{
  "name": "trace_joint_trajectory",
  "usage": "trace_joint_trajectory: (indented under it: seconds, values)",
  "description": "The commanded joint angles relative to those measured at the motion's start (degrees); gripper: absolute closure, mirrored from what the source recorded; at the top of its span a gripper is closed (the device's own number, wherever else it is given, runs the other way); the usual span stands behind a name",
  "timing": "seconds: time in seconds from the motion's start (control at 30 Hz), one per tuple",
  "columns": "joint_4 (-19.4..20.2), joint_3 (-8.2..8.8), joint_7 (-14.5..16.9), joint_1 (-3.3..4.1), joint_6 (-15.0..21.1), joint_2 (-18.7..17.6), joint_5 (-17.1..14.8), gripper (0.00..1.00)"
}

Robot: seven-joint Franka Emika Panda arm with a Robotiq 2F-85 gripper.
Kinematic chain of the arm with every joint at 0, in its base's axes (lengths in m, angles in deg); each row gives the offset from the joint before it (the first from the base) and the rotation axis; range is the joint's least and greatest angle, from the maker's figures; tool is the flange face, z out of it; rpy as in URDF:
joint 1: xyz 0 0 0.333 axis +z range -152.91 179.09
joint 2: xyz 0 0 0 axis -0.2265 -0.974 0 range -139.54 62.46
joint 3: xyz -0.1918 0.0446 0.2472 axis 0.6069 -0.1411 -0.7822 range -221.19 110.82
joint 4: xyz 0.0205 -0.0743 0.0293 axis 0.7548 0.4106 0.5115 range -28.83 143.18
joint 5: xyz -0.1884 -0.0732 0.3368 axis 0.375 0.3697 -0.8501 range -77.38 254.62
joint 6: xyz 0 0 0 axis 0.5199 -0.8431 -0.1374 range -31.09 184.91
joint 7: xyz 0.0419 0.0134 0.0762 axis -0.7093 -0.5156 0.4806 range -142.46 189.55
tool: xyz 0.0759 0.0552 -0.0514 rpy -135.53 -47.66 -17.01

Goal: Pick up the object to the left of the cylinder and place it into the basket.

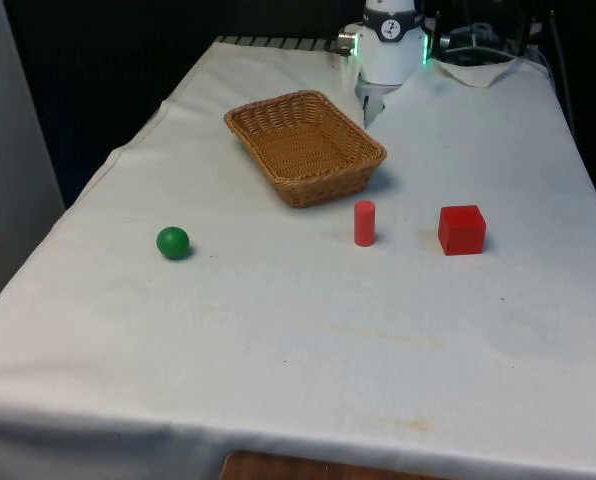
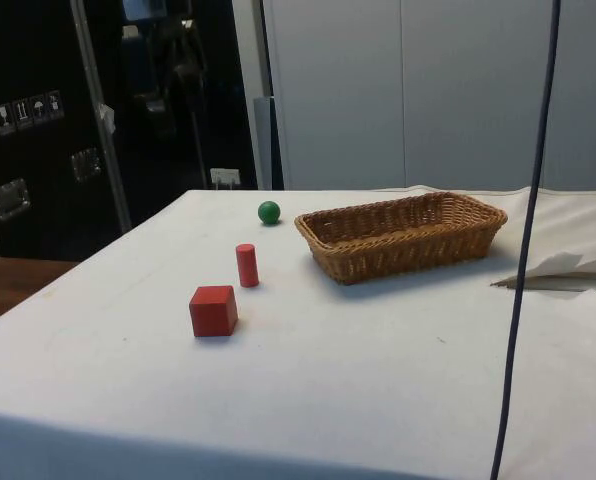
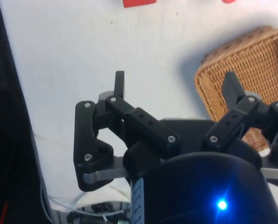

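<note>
My table [image 1: 308,340] wears a white cloth, and 4 things sit directly on it. The wicker basket [image 1: 305,146] stands toward my end. Nearer the camera, a red cylinder [image 1: 364,222] stands upright, with a red cube [image 1: 462,229] near it on the front view's right and a green ball [image 1: 173,242] well apart on the front view's left.

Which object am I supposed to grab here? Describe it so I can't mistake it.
Start at the wicker basket in the middle of the white table. In the front view, the red cylinder stands just before it; far to the front view's left lies the green ball, alone. It is the one round, green thing; the cube is red.
</note>
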Motion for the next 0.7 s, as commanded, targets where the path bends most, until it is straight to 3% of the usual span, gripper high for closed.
trace_joint_trajectory:
  seconds: [0.0, 0.03, 0.07, 0.23, 0.33, 0.57, 0.63, 0.67]
  values:
    - [1.3, 0.0, -0.5, 0.34, 1.9, 0.6, 0.5, 0.0]
    - [0.0, 0.0, 0.0, 0.0, 0.0, 0.0, 0.0, 0.0]
    - [2.0, -0.17, -0.5, 0.34, 2.5, 0.8, 0.5, 0.0]
    - [5.9, -1.15, -0.2, 0.23, 6.6, 1.5, 0.1, 0.0]
    - [6.2, -1.43, 0.0, 0.0, 6.6, 1.3, 0.0, 0.0]
    - [10.3, -2.64, 0.1, 0.11, 12.9, 1.0, -0.3, 0.0]
    - [10.9, -2.92, 0.1, 0.06, 14.2, 0.8, -0.3, 0.0]
    - [10.8, -2.86, 0.1, 0.0, 13.2, 1.0, 0.0, 0.0]
